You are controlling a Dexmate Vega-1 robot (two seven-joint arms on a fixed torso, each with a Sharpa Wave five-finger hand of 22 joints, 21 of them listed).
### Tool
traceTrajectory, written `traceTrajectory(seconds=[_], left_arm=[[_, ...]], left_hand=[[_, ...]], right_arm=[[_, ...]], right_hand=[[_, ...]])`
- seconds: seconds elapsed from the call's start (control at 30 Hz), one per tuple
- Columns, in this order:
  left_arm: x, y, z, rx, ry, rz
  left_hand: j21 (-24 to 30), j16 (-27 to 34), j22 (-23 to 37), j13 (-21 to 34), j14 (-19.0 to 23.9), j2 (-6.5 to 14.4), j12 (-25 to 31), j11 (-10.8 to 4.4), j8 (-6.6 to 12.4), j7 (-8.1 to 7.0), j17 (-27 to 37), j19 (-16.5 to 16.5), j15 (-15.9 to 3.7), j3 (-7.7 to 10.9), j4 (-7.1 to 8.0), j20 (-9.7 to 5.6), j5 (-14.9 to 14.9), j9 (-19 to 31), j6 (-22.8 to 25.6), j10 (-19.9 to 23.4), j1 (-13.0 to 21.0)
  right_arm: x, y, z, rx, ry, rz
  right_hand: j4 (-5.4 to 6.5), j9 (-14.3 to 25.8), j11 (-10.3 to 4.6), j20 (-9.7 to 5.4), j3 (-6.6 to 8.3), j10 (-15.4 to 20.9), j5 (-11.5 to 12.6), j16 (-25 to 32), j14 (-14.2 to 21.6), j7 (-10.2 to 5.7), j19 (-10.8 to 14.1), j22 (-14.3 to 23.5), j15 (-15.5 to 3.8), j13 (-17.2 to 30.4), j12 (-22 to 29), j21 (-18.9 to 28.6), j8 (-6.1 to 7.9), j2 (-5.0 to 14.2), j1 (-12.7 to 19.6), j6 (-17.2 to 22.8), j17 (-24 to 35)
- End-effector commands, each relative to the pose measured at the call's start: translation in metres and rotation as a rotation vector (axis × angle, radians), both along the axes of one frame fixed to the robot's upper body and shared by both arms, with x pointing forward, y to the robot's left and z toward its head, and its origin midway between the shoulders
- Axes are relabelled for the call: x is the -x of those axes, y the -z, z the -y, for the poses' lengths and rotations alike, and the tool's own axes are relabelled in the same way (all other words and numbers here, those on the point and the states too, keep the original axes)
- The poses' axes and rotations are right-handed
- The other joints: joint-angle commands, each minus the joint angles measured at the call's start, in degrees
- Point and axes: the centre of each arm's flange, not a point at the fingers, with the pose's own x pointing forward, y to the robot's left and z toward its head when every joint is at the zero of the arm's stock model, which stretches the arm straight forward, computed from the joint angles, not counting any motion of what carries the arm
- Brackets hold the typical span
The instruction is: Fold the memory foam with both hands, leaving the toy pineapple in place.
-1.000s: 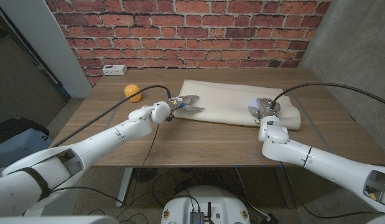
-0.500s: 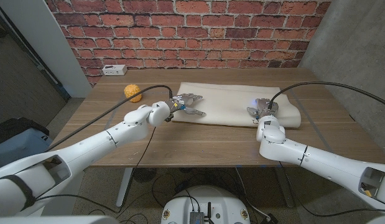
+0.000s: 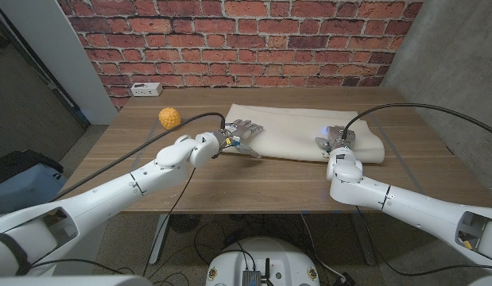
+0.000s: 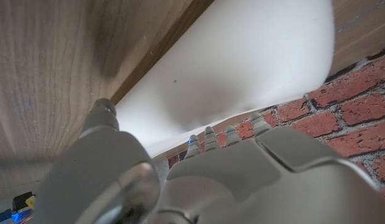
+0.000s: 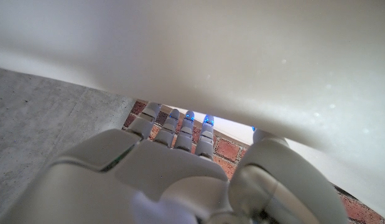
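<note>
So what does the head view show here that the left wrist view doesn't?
Head view: the toy pineapple on the table away from the foam, a white power strip near the far edge, and the right hand at the foam's near edge. Left wrist view: a close look along the palm of the left hand, its fingers reaching at the foam's edge. Both share the memory foam, the left hand, the wooden tabletop and the brick wall.

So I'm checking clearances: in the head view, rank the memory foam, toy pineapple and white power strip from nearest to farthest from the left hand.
1. Memory foam, directly at the left hand.
2. Toy pineapple, off to its left.
3. White power strip, far-left table edge by the brick wall.
</note>
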Motion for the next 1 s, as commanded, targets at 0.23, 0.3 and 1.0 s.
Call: traceTrajectory(seconds=[0.23, 0.3, 1.0], left_arm=[[0.011, 0.011, 0.006, -0.115, -0.095, 0.127], [0.008, 0.012, 0.005, -0.123, -0.114, 0.141], [-0.028, 0.032, 0.01, -0.151, -0.199, 0.049]], left_hand=[[1.45, 0.77, 0.07, 0.3, 0.33, 5.73, 0.18, -0.87, 0.22, -0.43, 0.1, 1.7, -0.52, 3.63, -1.7, -0.04, 0.72, 0.17, -2.53, -1.3, 7.69], [1.64, 0.82, 0.03, 0.3, 0.67, 7.9, 0.27, -0.6, 0.23, -0.24, 0.05, 2.56, -0.38, 5.16, -2.09, -0.19, 0.19, 0.15, -3.21, -1.47, 10.37], [5.25, 1.48, 0.19, -0.44, 15.35, 17.95, 2.73, 2.46, 1.82, 7.73, -0.41, 21.37, -4.22, 14.59, -3.2, -5.43, -6.62, 0.07, 2.07, 10.06, 33.67]], right_arm=[[0.003, -0.001, 0.0, 0.004, 0.001, 0.004], [0.003, 0.0, 0.001, 0.005, 0.0, 0.004], [0.002, -0.003, 0.005, 0.003, -0.004, 0.007]], right_hand=[[-0.3, 0.14, -0.13, 0.23, -0.09, -0.08, 0.55, -0.09, 0.5, 0.14, 0.33, 0.24, -1.26, 0.06, -0.35, -0.2, 0.22, -0.13, 0.34, -0.27, 0.13], [-0.28, 0.14, -0.17, 0.16, -0.11, -0.05, 0.56, -0.09, 0.51, 0.18, 0.35, 0.24, -1.32, 0.06, -0.35, -0.2, 0.22, -0.12, 0.34, -0.27, 0.14], [-0.13, 0.16, -0.15, 0.11, -0.39, 0.09, 0.68, -0.19, 0.58, 0.19, 0.44, 0.26, -1.23, 0.08, -0.34, -0.34, 0.3, -0.03, 0.41, -0.27, 0.23]])
